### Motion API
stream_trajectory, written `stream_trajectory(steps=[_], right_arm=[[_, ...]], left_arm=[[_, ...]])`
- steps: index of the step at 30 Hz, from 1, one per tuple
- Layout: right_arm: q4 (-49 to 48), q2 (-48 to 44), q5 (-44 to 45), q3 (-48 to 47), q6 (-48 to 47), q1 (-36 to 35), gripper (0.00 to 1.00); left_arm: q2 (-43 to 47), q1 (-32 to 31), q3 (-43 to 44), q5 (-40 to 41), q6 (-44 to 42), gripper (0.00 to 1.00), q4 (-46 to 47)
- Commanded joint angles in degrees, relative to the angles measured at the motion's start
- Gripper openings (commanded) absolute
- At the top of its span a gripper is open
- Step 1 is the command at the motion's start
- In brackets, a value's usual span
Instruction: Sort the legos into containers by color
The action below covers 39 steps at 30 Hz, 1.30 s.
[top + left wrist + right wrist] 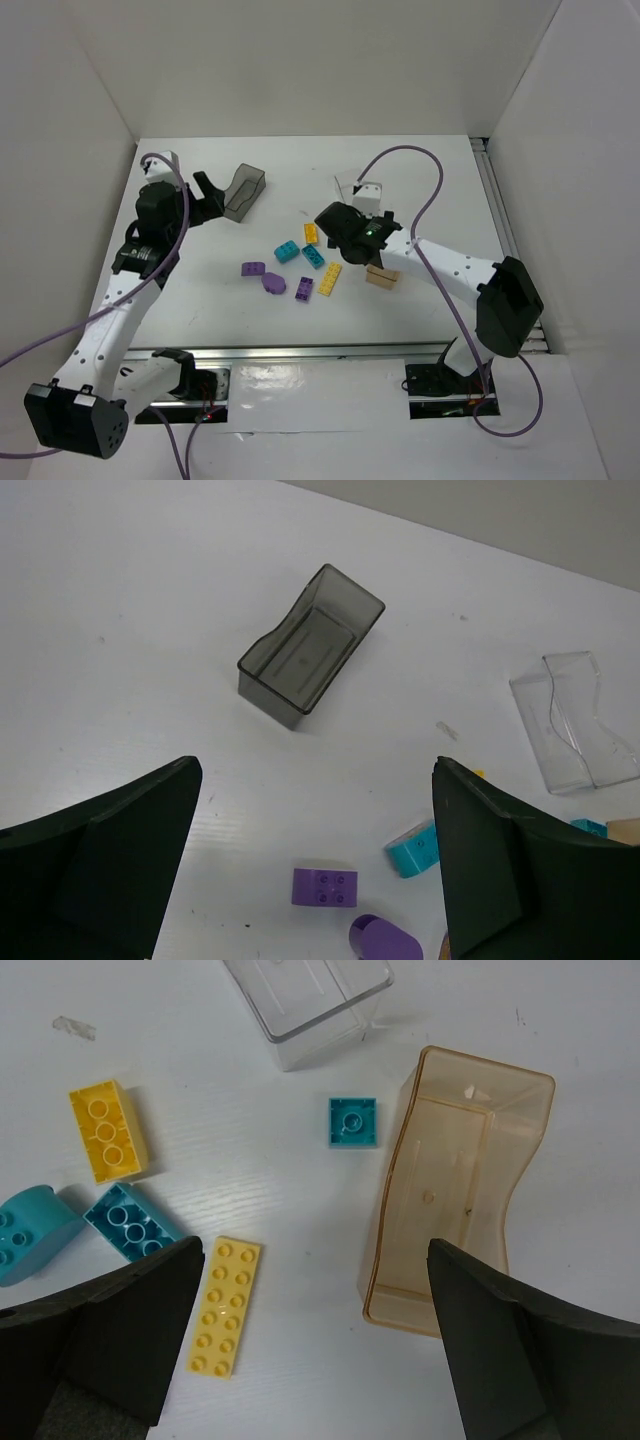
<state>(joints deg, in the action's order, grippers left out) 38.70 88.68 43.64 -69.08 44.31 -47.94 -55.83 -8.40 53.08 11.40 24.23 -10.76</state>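
Yellow, teal and purple legos lie loose mid-table. In the top view: a yellow brick (311, 233), two teal bricks (287, 251) (314, 257), a yellow plate (330, 280), two purple bricks (253, 268) (304, 289) and a rounded purple piece (273, 284). The dark grey tub (243, 192) lies at the back left, the clear tub (369, 196) at the back, the amber tub (382, 277) to the right. My left gripper (210, 195) is open beside the grey tub. My right gripper (316, 1243) is open above the yellow plate (225, 1306) and amber tub (455, 1190).
The right wrist view also shows a small teal brick (353, 1121) between the clear tub (310, 1000) and the amber tub. The left wrist view shows the grey tub (310, 645) empty and a purple brick (323, 886) below. White walls enclose the table.
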Motion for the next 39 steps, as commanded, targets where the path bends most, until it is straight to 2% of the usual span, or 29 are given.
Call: stream_trajectory(steps=[1,5,9,14,16,19,25,30,35,39], right_arm=[[-2.57,-2.63,-0.38,1.92,0.96,0.39,1.00],[-9.05,-2.64,-5.92,4.03,-2.64,0.39,1.00],[-14.96,-2.03,-12.34,7.29,-4.24,0.39,0.98],[-15.58,0.34,-14.98,7.82,-3.45,0.39,0.95],[-16.10,0.35,-15.51,8.70,-3.45,0.39,0.95],[-16.72,0.88,-17.35,10.89,-2.92,2.50,0.95],[-23.49,0.26,-27.63,18.62,-3.53,10.57,0.95],[-15.15,0.26,-21.50,18.11,-1.51,13.75,0.94],[-17.68,-0.71,-21.66,16.97,-3.36,11.83,0.94],[-17.08,5.17,-19.30,12.31,-3.36,11.82,0.94]], left_arm=[[-1.21,0.14,3.17,2.57,2.40,1.00,-2.16],[-1.21,0.14,3.17,2.58,4.85,1.00,-2.68],[-1.73,0.67,4.75,-3.12,6.09,1.00,-6.11],[-3.84,0.67,5.98,-10.68,5.04,0.99,-7.25],[-3.84,0.67,6.51,-10.70,5.04,0.99,-7.25],[-3.84,0.67,5.99,-10.70,5.04,0.98,-7.78],[-3.84,0.67,5.46,-11.83,4.52,0.98,-7.78],[-3.84,0.14,5.46,-11.84,3.90,0.98,-7.78],[-3.23,-0.38,5.46,-12.45,3.90,0.98,-7.78],[-3.76,-0.91,5.98,-12.45,3.90,0.98,-7.78]])
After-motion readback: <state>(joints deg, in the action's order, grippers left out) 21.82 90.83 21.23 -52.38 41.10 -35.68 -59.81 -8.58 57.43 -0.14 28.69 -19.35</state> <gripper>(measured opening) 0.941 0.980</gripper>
